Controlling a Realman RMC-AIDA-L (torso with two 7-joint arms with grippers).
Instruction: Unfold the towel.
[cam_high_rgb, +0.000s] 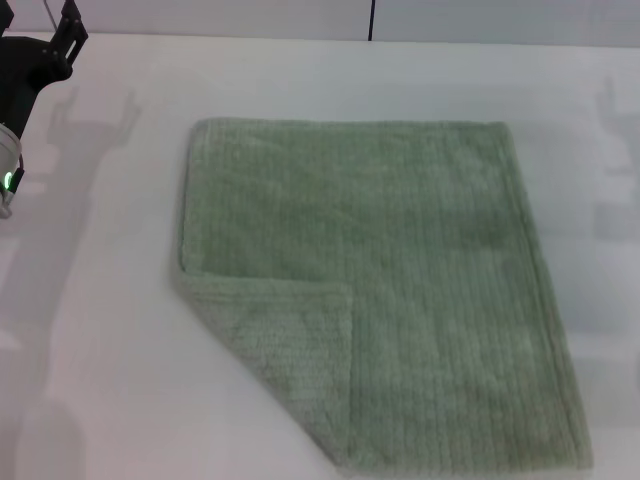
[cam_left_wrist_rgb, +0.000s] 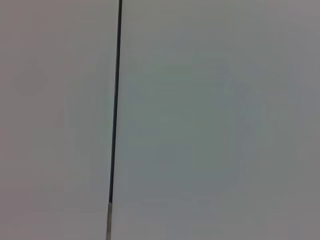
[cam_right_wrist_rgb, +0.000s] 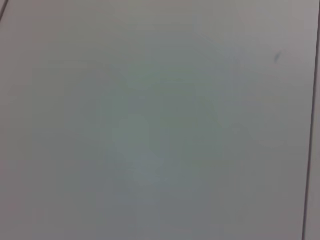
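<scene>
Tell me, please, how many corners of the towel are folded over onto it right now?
1: the near-left corner of the towel is turned over onto it. The other three lie flat on the table.

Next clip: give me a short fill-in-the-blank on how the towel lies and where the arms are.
1. The towel lies on the white ____.
2. One ____ of the towel, near left, is folded over.
3. Only the ____ end effector shows in the head view, far left.
4. It is ____ the towel.

Missing: table; corner; left; apart from
</scene>
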